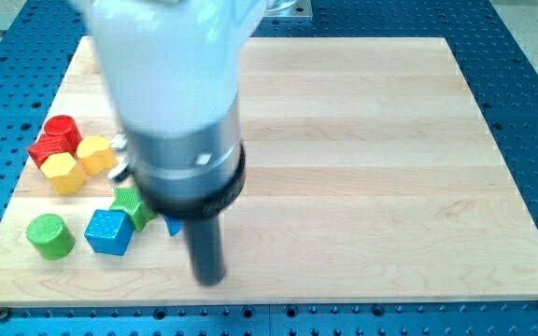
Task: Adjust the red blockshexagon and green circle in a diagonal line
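The red blocks sit bunched at the board's left edge; their exact shapes are hard to make out. The green circle stands at the lower left, below them. My tip is near the board's bottom edge, well to the right of the green circle and just right of a mostly hidden blue block. The arm's body hides the area above the tip.
A yellow hexagon and a yellow heart lie right of the red blocks. A green block and a blue cube lie between the green circle and my tip. The wooden board rests on a blue perforated table.
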`<state>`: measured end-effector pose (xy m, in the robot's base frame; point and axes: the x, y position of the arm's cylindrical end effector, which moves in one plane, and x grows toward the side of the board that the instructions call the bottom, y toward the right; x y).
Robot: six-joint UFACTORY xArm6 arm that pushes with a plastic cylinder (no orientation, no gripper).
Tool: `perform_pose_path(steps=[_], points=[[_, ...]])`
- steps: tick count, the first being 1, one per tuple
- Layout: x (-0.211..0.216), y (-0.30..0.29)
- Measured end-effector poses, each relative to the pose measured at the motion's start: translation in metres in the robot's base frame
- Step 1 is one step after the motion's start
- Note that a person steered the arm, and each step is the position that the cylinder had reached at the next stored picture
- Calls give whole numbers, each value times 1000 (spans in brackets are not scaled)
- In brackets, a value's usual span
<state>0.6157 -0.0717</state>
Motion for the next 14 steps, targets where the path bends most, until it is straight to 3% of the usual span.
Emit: perform_pose_path(steps=[2,3,5,6,7,10,12,14], points=[[1,-181],[-31,-200],[-36,-124],[-32,-187],[-38,-189],[-59,-128],[-60,-233],[-62,-225]])
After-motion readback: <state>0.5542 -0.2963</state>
